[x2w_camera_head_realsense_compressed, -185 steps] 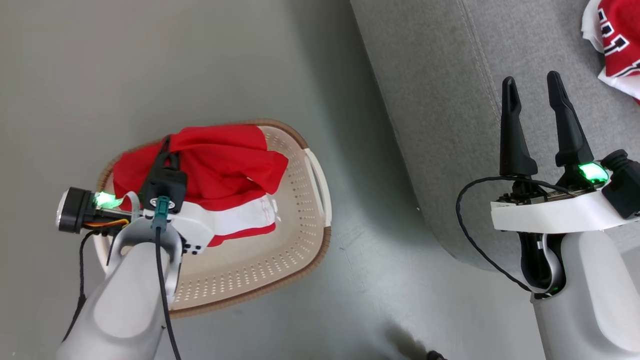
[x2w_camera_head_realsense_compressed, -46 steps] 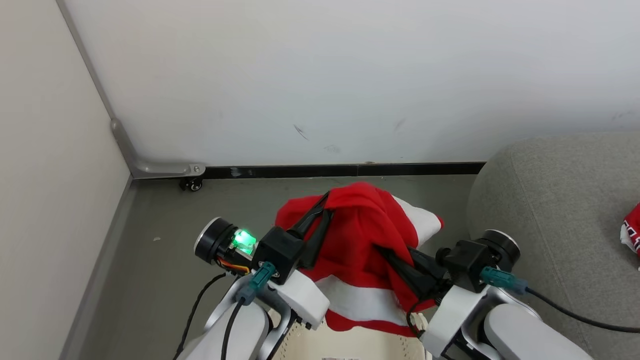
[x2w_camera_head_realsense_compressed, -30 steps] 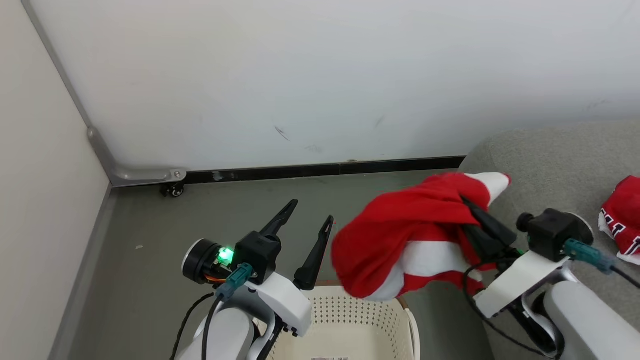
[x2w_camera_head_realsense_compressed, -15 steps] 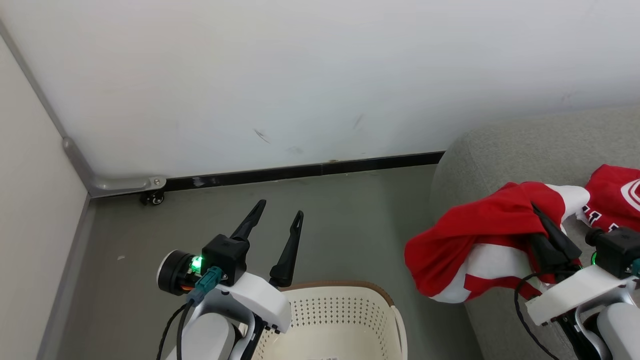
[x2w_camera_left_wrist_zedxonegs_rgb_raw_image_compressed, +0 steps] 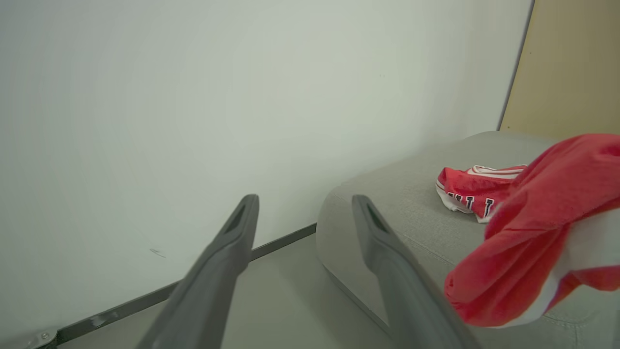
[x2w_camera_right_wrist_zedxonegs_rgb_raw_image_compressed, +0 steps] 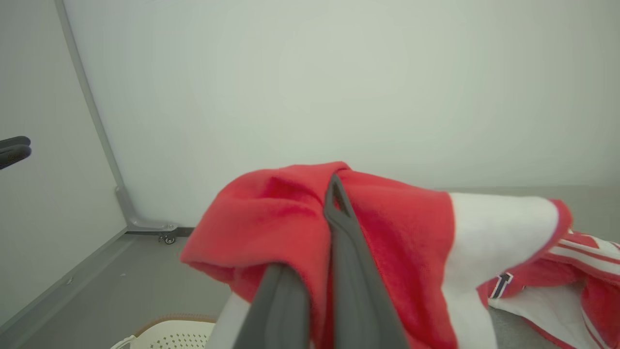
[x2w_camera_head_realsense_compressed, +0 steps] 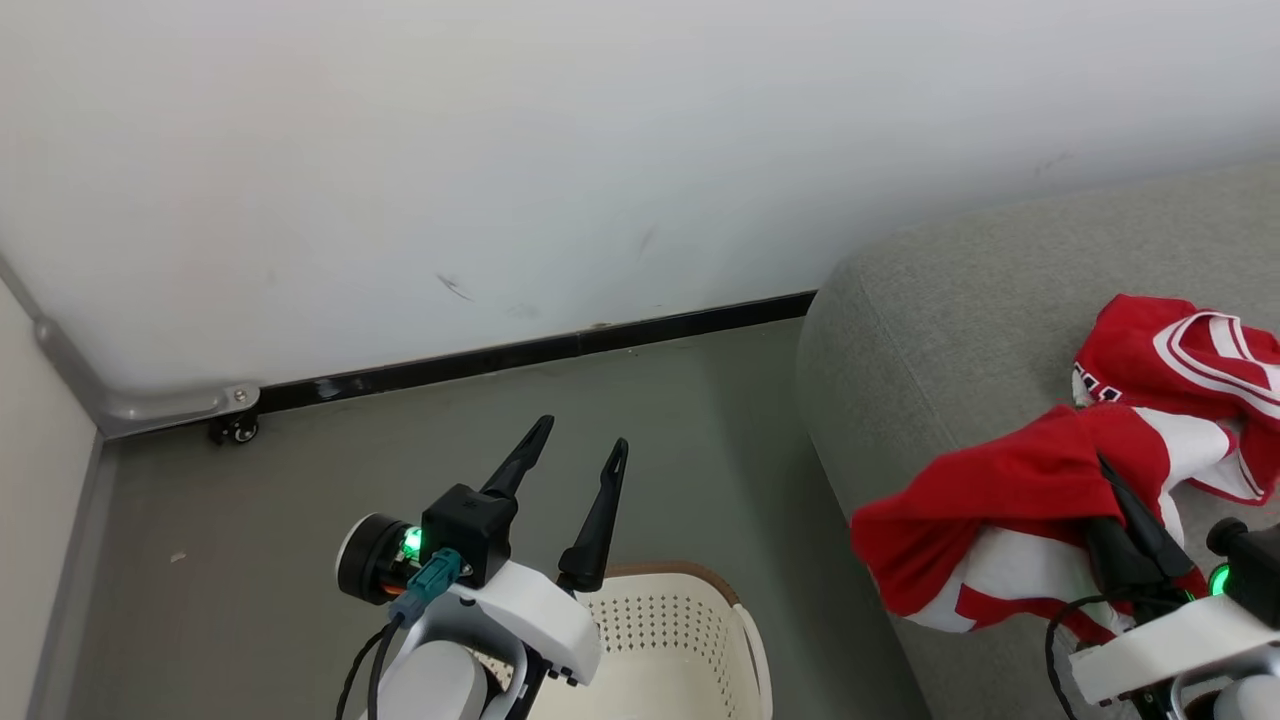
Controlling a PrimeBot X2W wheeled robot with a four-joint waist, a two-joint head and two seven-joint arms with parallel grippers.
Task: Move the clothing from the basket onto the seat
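My right gripper (x2w_camera_head_realsense_compressed: 1108, 468) is shut on a red piece of clothing with a white panel (x2w_camera_head_realsense_compressed: 985, 495). It hangs bunched over the near left corner of the light-grey seat (x2w_camera_head_realsense_compressed: 940, 330). In the right wrist view the closed fingers (x2w_camera_right_wrist_zedxonegs_rgb_raw_image_compressed: 339, 228) pinch the red fabric (x2w_camera_right_wrist_zedxonegs_rgb_raw_image_compressed: 402, 237). A second red garment with striped trim and dark lettering (x2w_camera_head_realsense_compressed: 1175, 345) lies on the seat just beyond. My left gripper (x2w_camera_head_realsense_compressed: 580, 437) stands open and empty above the cream basket (x2w_camera_head_realsense_compressed: 690, 640), whose visible part holds nothing. The left wrist view shows the open left gripper (x2w_camera_left_wrist_zedxonegs_rgb_raw_image_compressed: 304, 201), the held garment (x2w_camera_left_wrist_zedxonegs_rgb_raw_image_compressed: 547, 218) and the lying one (x2w_camera_left_wrist_zedxonegs_rgb_raw_image_compressed: 472, 191).
A white wall (x2w_camera_head_realsense_compressed: 500, 150) with a black skirting strip (x2w_camera_head_realsense_compressed: 520, 350) runs behind the grey floor (x2w_camera_head_realsense_compressed: 300, 480). A small castor (x2w_camera_head_realsense_compressed: 235, 428) under a metal rail sits at the left corner. A beige panel (x2w_camera_left_wrist_zedxonegs_rgb_raw_image_compressed: 571, 68) stands behind the seat.
My left gripper let go of the garment and opened. The right gripper carried it rightward from above the basket to over the seat. The head camera swung right as well.
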